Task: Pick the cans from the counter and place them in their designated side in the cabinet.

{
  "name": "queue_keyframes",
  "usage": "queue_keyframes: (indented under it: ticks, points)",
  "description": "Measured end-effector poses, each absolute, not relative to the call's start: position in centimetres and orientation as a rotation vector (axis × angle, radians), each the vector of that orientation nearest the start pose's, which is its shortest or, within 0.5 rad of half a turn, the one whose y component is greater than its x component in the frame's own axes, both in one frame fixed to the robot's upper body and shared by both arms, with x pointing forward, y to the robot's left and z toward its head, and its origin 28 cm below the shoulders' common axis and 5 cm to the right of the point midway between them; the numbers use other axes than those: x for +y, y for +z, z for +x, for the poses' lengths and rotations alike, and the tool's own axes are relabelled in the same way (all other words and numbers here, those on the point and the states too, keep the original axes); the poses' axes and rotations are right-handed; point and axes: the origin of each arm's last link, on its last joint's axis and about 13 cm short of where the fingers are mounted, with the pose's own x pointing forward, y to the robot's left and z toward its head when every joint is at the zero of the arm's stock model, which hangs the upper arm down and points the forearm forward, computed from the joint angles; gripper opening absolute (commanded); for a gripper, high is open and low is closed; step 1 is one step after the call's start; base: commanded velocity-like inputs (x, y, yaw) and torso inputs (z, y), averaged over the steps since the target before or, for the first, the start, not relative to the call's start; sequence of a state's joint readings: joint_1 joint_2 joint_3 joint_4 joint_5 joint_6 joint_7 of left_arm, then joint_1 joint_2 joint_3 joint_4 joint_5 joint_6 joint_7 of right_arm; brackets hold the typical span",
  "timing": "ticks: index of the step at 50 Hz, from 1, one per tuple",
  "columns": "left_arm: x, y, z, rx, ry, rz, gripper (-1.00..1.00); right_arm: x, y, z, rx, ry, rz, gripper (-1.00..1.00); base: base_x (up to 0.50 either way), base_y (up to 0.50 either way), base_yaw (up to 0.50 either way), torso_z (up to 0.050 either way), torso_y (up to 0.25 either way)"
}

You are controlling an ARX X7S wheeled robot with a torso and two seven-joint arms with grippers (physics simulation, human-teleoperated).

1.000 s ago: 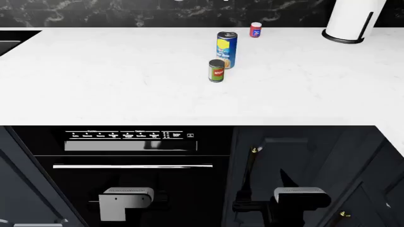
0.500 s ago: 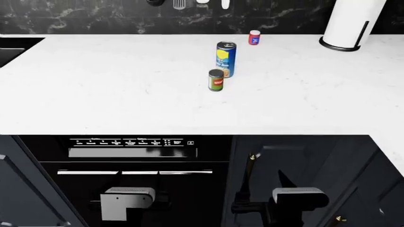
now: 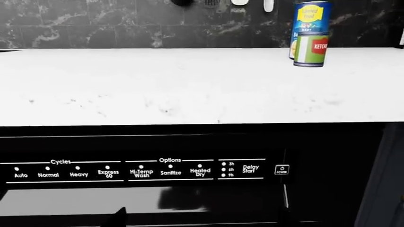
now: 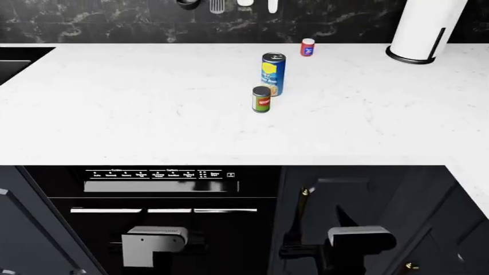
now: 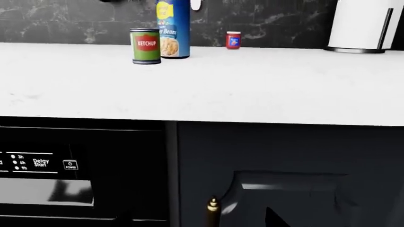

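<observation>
Both my end effectors hang low, the left in front of the dark appliance, the right in front of the cabinet door beside it, below the white marble desk [image 4: 153, 114]; I cannot tell whether either is wide or narrow. Nearest on the desk stands the short green tin with the red label [image 4: 261, 99], just beyond it the tall blue tin with the yellow label [image 4: 273, 73], farthest the tiny red tin [image 4: 307, 47]. All look rigid and smooth, likely slippery; I'd grip mid-wall. Since a second ago my view has lifted, showing hanging utensils.
</observation>
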State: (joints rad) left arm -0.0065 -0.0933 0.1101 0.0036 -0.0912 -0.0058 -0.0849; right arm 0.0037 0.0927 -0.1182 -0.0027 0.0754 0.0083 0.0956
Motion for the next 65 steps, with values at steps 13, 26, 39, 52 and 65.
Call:
queue_keyframes:
  ticks: [13,26,39,52,65]
  points:
    - [20.5,7.1,21.9,-0.076,-0.028,0.015,1.00,-10.4,7.2,22.6,-0.005,-0.061,0.032,1.00,0.00,0.00,0.00,0.000,0.000]
    - [20.3,15.2,22.2,-0.157,-0.058,0.032,1.00,-10.6,16.0,23.5,-0.065,-0.059,0.048,1.00,0.00,0.00,0.00,0.000,0.000]
    - [20.3,20.0,20.9,-0.213,-0.080,0.064,1.00,-10.4,21.6,22.0,-0.128,-0.023,0.013,1.00,0.00,0.00,0.00,0.000,0.000]
    - [18.7,22.2,17.4,-0.475,-0.189,0.182,1.00,-9.7,23.4,18.4,-0.243,0.046,-0.054,1.00,0.00,0.00,0.00,0.000,0.000]
    - [18.5,20.2,13.6,-0.482,-0.256,0.191,1.00,-7.3,23.9,15.3,-0.482,0.210,-0.133,1.00,0.00,0.00,0.00,0.000,0.000]
